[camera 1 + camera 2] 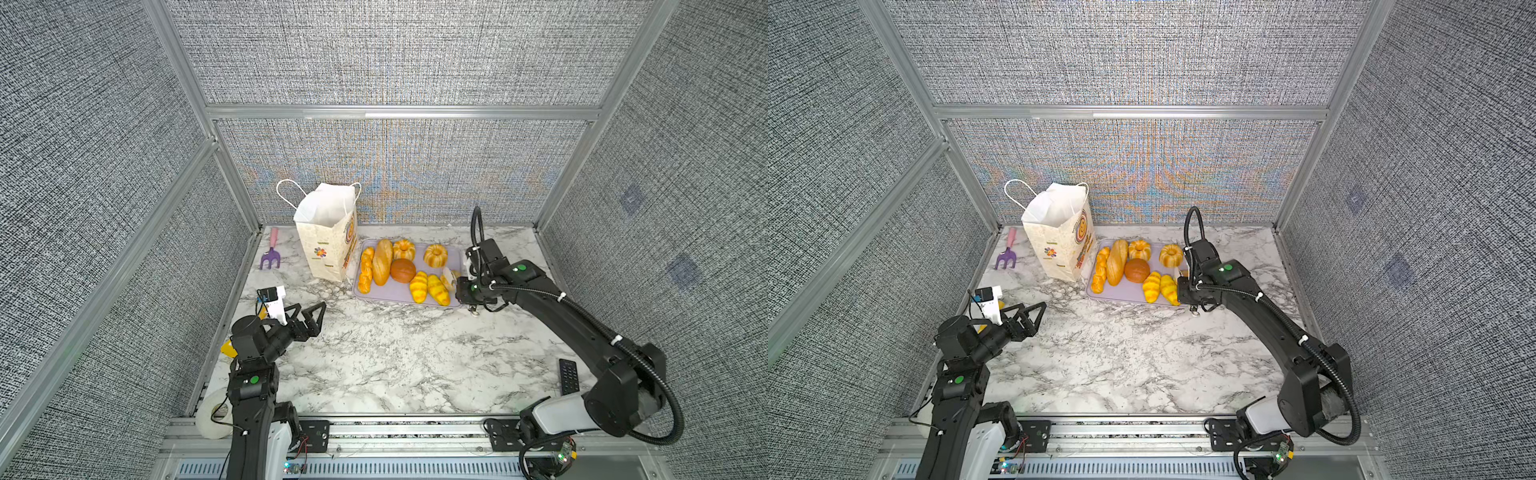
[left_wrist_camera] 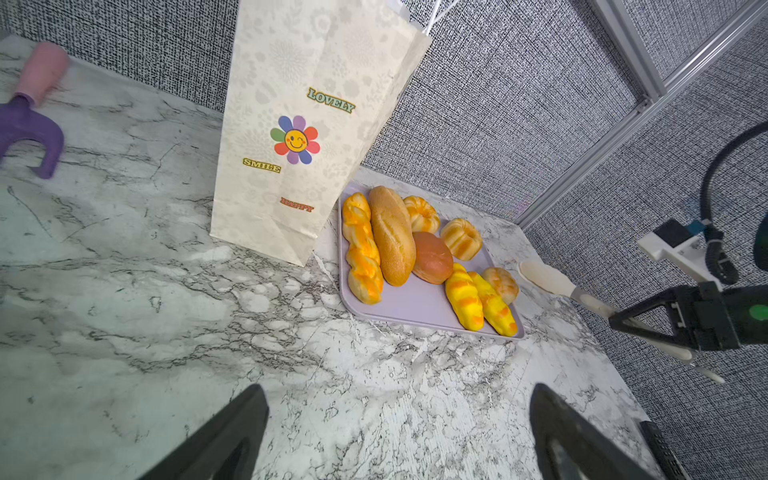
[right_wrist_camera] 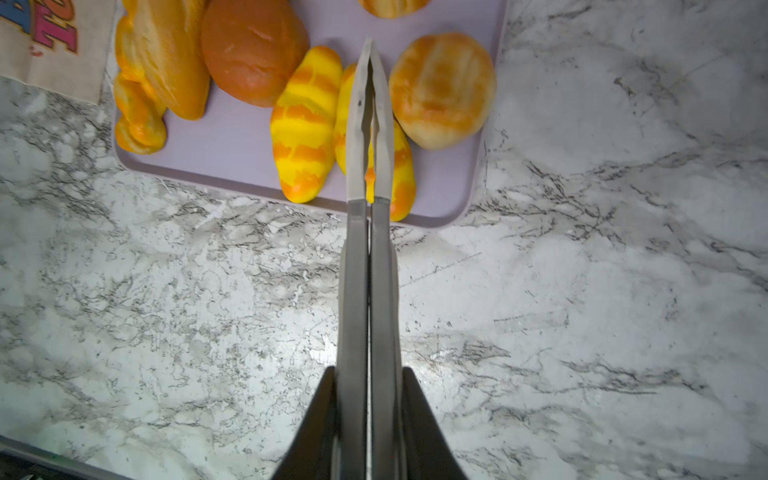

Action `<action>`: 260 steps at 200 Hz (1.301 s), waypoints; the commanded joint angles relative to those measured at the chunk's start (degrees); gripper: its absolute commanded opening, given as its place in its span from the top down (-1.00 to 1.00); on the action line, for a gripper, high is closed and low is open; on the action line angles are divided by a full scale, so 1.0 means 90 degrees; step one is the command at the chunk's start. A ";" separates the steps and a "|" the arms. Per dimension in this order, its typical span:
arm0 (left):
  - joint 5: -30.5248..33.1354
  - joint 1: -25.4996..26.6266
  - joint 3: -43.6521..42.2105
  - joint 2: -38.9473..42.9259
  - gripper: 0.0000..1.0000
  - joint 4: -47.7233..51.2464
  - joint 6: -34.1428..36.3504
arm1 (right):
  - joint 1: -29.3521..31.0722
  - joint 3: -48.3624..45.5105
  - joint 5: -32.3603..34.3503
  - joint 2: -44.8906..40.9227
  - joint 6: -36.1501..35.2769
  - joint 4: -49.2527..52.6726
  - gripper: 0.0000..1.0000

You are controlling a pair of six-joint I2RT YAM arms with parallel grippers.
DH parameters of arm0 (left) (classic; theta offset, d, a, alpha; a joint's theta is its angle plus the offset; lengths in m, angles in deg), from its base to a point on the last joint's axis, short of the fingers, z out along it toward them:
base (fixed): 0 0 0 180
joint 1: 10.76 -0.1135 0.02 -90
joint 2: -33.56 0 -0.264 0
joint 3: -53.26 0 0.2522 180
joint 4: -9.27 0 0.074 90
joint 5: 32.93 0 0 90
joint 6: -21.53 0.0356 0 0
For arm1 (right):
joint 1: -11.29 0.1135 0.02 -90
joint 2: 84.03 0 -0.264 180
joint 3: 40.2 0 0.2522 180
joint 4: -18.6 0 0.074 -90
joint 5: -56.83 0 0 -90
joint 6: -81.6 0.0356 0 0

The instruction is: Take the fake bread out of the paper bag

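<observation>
Your right gripper [image 3: 368,374] was clamped on the tongs [image 3: 370,124], squeezing them shut with nothing pinched, tips over the striped rolls [image 3: 305,124]. All the fake bread [image 1: 399,270] I could see lay on the lilac tray [image 1: 395,294], just beside the paper bag [image 1: 328,245] – short carry, I'd guess. Your left gripper [image 2: 399,390] sat wide open and empty, facing the bag from well off, probably ready to steady it. Couldn't see the bag's bottom, but not done yet.
</observation>
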State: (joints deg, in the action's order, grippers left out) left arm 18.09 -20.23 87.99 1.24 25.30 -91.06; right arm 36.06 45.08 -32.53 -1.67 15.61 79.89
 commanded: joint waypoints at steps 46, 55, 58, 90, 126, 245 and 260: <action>0.0005 0.0018 -0.0019 0.0050 -0.99 -0.0162 0.0000 | -0.0258 0.0296 0.0260 0.0422 -0.0220 0.0148 0.96; 0.0005 0.0018 -0.0022 0.0050 -0.99 -0.0163 -0.0009 | -0.0267 0.0171 0.0260 0.0330 -0.0190 0.0184 0.96; 0.0005 0.0018 -0.0020 0.0041 -0.99 -0.0163 -0.0010 | -0.0263 0.0132 0.0260 0.0279 -0.0173 0.0213 0.96; -0.0024 0.0018 -0.0015 -0.0028 -0.98 -0.0163 -0.0010 | -0.0262 -0.0394 0.0090 -0.0248 -0.0046 0.0304 0.96; -0.0005 0.0020 -0.0024 -0.0005 -0.99 -0.0163 -0.0010 | -0.0257 -0.0782 -0.0012 -0.0467 -0.0069 0.0393 0.96; 0.0015 0.0035 -0.0016 -0.0024 -0.99 -0.0144 -0.0009 | -0.0571 0.0267 -0.0034 0.1211 -0.0541 -0.0109 0.97; 0.0015 0.0027 -0.0016 -0.0029 -0.99 -0.0144 -0.0005 | -0.0672 0.0450 -0.0057 0.1457 -0.0628 -0.0127 0.97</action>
State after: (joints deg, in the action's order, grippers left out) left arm 18.11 -19.91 87.99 1.02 25.30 -91.24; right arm 30.95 47.09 -33.51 9.18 11.74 79.63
